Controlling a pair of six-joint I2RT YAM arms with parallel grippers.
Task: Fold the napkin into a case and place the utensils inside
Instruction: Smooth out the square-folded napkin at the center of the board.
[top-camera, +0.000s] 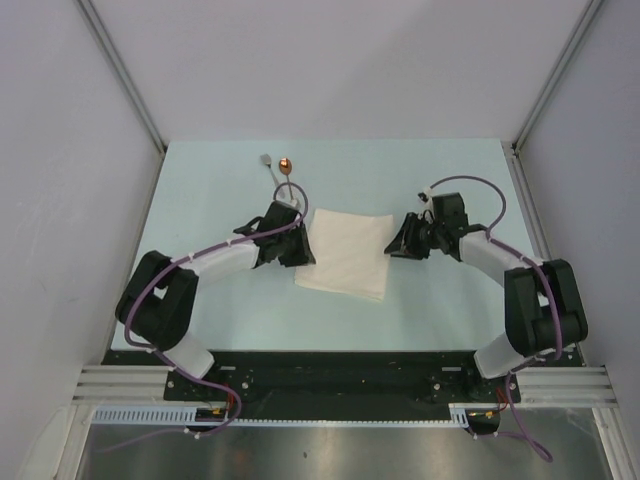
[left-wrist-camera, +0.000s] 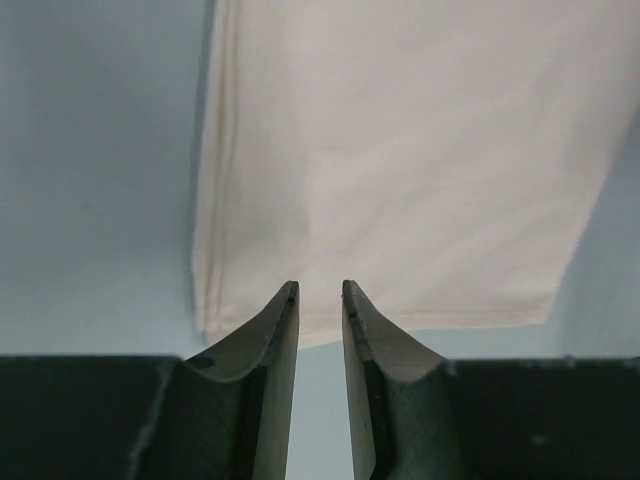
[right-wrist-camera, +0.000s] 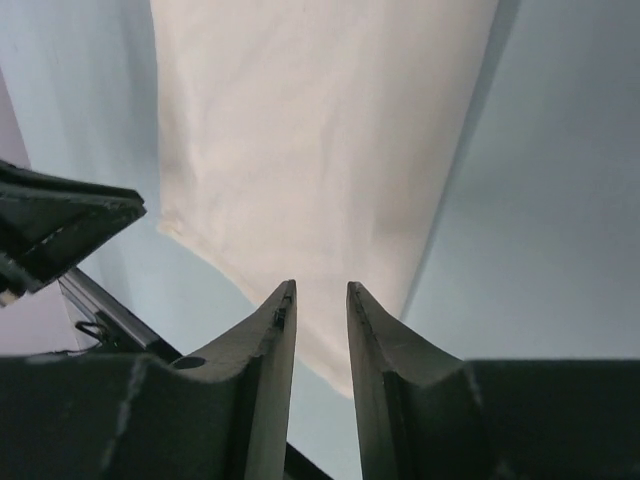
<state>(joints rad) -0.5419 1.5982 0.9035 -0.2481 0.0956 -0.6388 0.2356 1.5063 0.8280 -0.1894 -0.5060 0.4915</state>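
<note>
Cream-coloured, folded cloth napkin (top-camera: 345, 252) flat on the pale green table (top-camera: 200, 300) from above, between the left gripper (top-camera: 299, 254) at its left edge and the right gripper (top-camera: 394, 247) just off its right edge, with a small silver fork (top-camera: 268, 160) and copper-bowled spoon (top-camera: 286, 163) beyond the left gripper. From the left wrist, left gripper (left-wrist-camera: 320, 290) narrowly parted and empty, napkin (left-wrist-camera: 400, 150) edge just ahead of the tips. From the right wrist, right gripper (right-wrist-camera: 321, 290) likewise narrow and holding nothing, napkin (right-wrist-camera: 310, 150) corner under and ahead of the tips.

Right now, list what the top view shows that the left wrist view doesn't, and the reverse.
Top only: the fork and spoon lying beyond the napkin, and the right arm. Left wrist only: the napkin's layered side edge, and the narrow empty gap between the left fingers. Both: the folded napkin on the table.
</note>
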